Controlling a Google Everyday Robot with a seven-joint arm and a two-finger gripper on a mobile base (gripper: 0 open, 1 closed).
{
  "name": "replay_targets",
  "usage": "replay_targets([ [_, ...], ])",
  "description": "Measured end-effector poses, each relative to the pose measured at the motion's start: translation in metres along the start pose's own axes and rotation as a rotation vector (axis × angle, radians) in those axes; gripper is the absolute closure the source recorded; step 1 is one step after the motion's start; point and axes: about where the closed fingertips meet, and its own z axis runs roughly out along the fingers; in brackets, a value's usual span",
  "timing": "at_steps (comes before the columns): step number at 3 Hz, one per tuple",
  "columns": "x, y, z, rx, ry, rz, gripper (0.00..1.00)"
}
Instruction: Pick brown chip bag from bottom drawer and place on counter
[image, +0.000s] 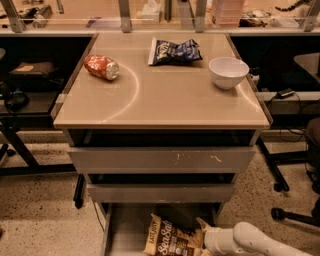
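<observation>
Flagging risks first: your gripper (204, 239) sits low in the bottom drawer (125, 231), right against the right edge of the brown chip bag (167, 243), which lies in the tray just left of it. The gripper is spread open, not closed or already pinching the bag. Check that before you lift.

Likely failures:
- The bag is crinkly, slick film, puffy and light. A hold on just the tan edge seam could slip off.
- The middle drawer (160, 192) has a flat grey metal front just above and behind the gripper. Rise too close to it and the bag or arm could snag. Back outward first, then go up.

Well above the gripper, the tabletop (165, 107) is smooth, beige and glossy, so the bag may slide on release. Up there you have a red can (101, 67) on its side to the left, a blue chip bag (174, 51) in the middle, and a round white bowl (228, 71) to the right. Aim for the bare front area.
</observation>
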Motion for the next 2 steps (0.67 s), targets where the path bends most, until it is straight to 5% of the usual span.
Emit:
replay_targets([
  [2,0.021,-0.011,0.060,-0.017,-0.033,0.020,0.00],
])
